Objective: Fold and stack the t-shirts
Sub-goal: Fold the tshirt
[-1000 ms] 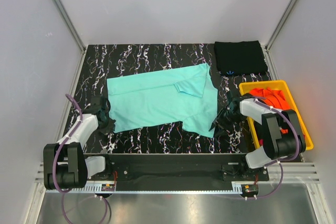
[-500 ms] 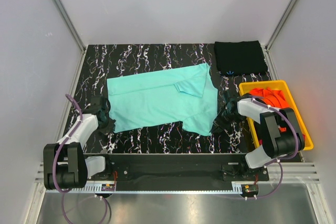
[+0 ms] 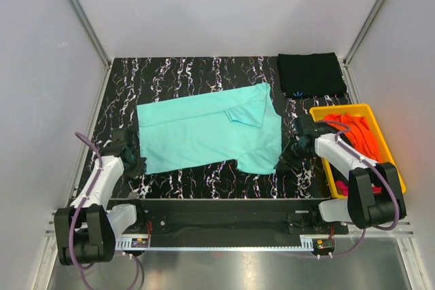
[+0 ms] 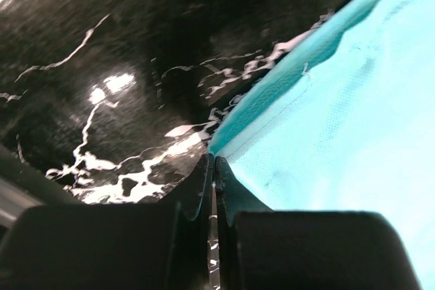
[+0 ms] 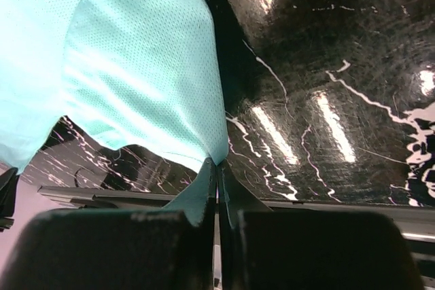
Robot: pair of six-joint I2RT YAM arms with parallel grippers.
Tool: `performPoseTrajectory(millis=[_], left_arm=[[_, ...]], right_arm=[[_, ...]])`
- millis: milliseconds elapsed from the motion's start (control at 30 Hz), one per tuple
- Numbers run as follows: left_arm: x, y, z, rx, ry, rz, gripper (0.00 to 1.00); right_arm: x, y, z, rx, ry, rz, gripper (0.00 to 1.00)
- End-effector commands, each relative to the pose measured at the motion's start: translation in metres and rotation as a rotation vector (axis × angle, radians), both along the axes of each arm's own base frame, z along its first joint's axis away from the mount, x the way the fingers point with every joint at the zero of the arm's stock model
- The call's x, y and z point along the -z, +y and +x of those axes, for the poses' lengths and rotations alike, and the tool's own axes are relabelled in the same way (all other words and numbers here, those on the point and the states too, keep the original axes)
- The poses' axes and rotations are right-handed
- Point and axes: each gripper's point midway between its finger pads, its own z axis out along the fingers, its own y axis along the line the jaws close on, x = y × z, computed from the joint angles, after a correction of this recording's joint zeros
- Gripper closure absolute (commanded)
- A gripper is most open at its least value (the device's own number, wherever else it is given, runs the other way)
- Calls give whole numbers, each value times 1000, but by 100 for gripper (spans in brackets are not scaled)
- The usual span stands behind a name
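Note:
A light teal t-shirt (image 3: 204, 130) lies spread on the black marbled table, one sleeve folded over at its upper right. My left gripper (image 3: 138, 163) is shut on the shirt's near left corner (image 4: 224, 144). My right gripper (image 3: 285, 156) is shut on its near right corner (image 5: 216, 157) and lifts that corner a little. A folded black t-shirt (image 3: 311, 75) lies at the far right corner. An orange t-shirt (image 3: 353, 130) sits crumpled in the yellow bin, with a bit of magenta cloth (image 3: 343, 186) at the bin's near end.
The yellow bin (image 3: 397, 171) stands at the right edge, beside my right arm. White walls close the table on three sides. A black rail runs along the near edge (image 3: 217, 205).
Both grippers have lifted and drawn the teal shirt's near corners. The near right hem has moved up and in, and the shirt's left edge has shifted slightly left. Both arms have straightened.

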Motion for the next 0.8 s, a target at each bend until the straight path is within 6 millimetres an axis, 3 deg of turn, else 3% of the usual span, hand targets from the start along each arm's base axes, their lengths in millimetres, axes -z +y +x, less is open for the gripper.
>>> performPoseTrajectory(millis=[0, 133, 233, 333, 367, 433, 467, 533, 567, 633, 767], left_arm=[[5, -1, -12, -53, 36, -21, 100], [1, -1, -10, -37, 28, -22, 100], [-11, -3, 0, 14, -8, -21, 100], [-28, -2, 15, 67, -58, -5, 100], [-33, 0, 20, 83, -73, 3, 100], [-47, 5, 35, 125, -102, 41, 100], [-50, 8, 39, 137, -105, 58, 100], [-62, 16, 52, 159, -118, 106, 100], [-60, 18, 57, 166, -99, 113, 100], [-70, 23, 71, 188, -110, 143, 100], [-68, 29, 95, 216, -72, 157, 100]], right_arm=[[-3, -5, -7, -22, -5, -28, 100], [-11, -5, -6, -33, -45, -22, 100], [-27, -5, 12, -44, -118, -34, 100], [-51, -2, 41, -67, -205, -43, 100], [-67, 1, 58, -74, -257, -41, 100], [-71, 4, 73, -107, -264, -41, 100], [-88, 10, 89, -122, -311, -25, 100], [-86, 14, 107, -148, -312, -31, 100], [-99, 17, 122, -155, -351, -27, 100], [-104, 22, 144, -170, -370, -29, 100], [-109, 34, 176, -198, -388, -1, 100]])
